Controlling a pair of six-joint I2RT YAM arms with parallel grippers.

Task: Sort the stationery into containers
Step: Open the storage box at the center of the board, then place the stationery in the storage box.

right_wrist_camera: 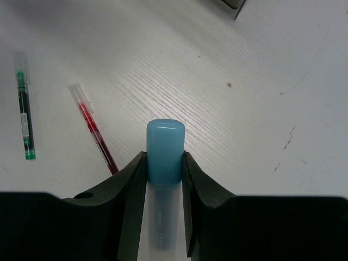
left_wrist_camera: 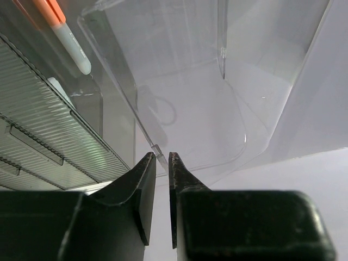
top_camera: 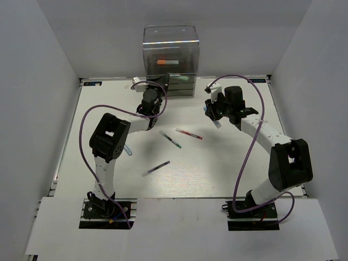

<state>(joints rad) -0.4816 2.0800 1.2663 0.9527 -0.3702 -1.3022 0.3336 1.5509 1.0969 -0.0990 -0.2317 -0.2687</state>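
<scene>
Table (top_camera: 217, 176): white, bearing everything listed below.

Clear plastic box (top_camera: 171, 43): far centre of the table, rounded top, shallow drawers stacked beneath. One orange-capped marker (top_camera: 167, 63) lying crosswise in the upper part, visible through the wall. Contents of the lower drawers not legible.

Clear lid (left_wrist_camera: 190, 125): close before the left wrist camera, nothing seen inside it; the orange-capped marker above and to its left.

Left gripper (top_camera: 159, 87): set against the box's lower left front. Jaws almost together, only a slit between; thin lid edge meeting the tips. Pinched or merely touched: cannot tell. Position probably chosen for working the lid.

Right gripper (top_camera: 215, 113): right of the box, clear of the table. Clamped on a blue-capped marker (right_wrist_camera: 165, 149), cap protruding beyond the fingertips; probably carried ready for the box.

Loose stationery, mid-table, well apart from the box, unsorted:
- red pen (top_camera: 188, 134)
- green pen (top_camera: 171, 140)
- dark pen (top_camera: 156, 167)
- light-blue-capped item (top_camera: 128, 150), partly hidden beside the left arm
</scene>
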